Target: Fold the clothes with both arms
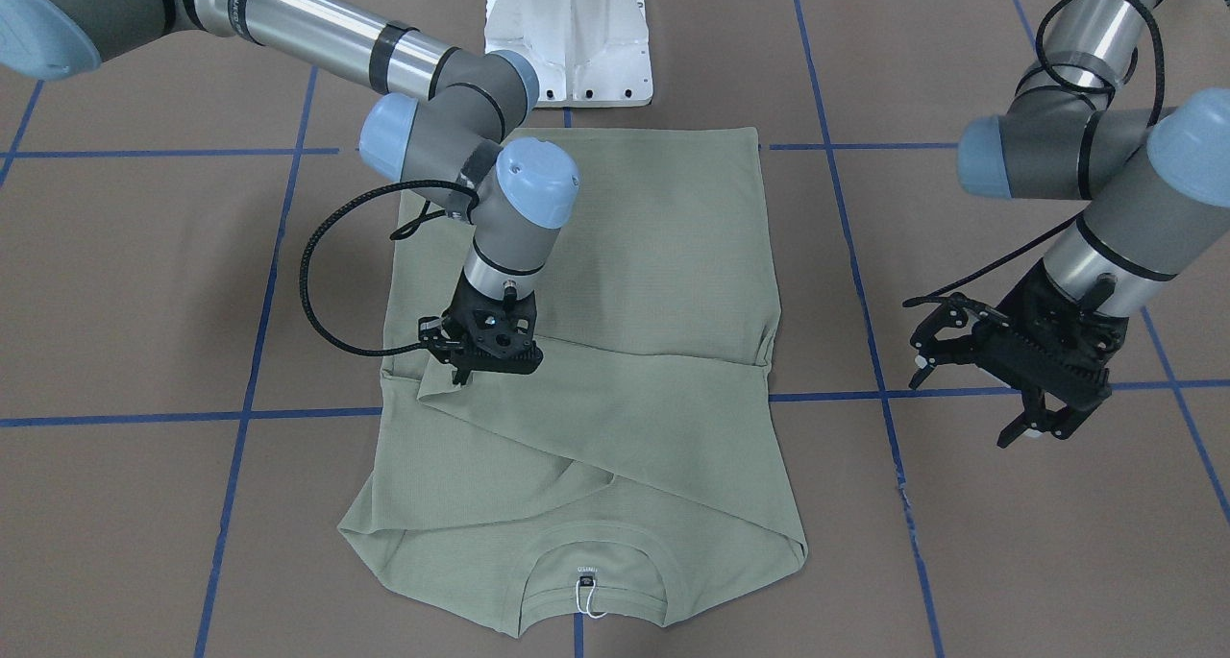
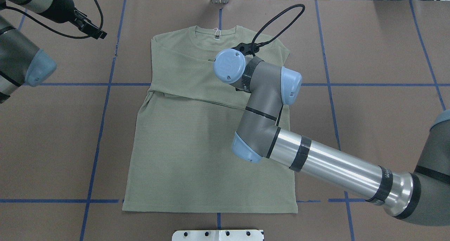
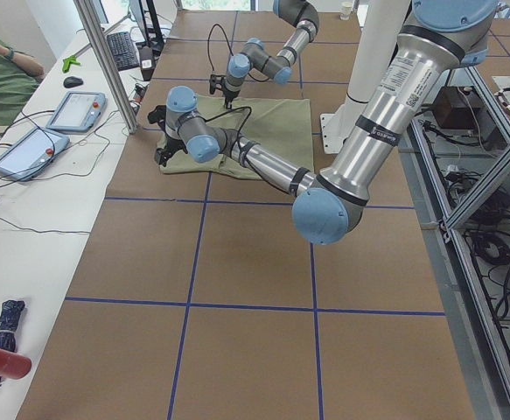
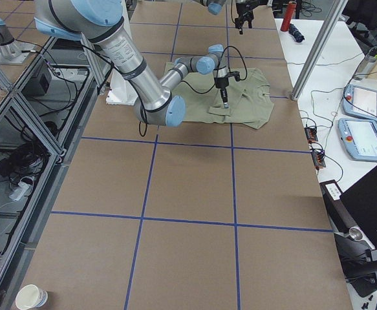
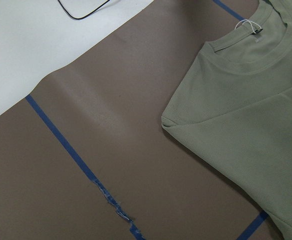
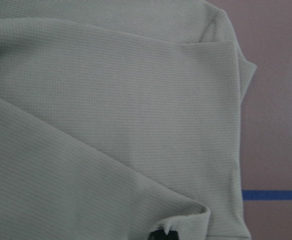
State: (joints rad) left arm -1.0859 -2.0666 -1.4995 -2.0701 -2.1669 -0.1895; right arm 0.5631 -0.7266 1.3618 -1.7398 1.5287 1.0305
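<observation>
front-facing: your shirt lies flat on the table, collar away from the robot, hem by its base. the right gripper sits jaws together on the folded sleeve near the shirt's right edge; the left gripper hangs spread, well off the cloth. overhead: the long axis runs collar to hem; the left gripper hovers beside the collar end, so the right arm is nearer. left wrist: bare table and the shirt's collar end. right wrist: cloth puckers at the fingertip.
</observation>
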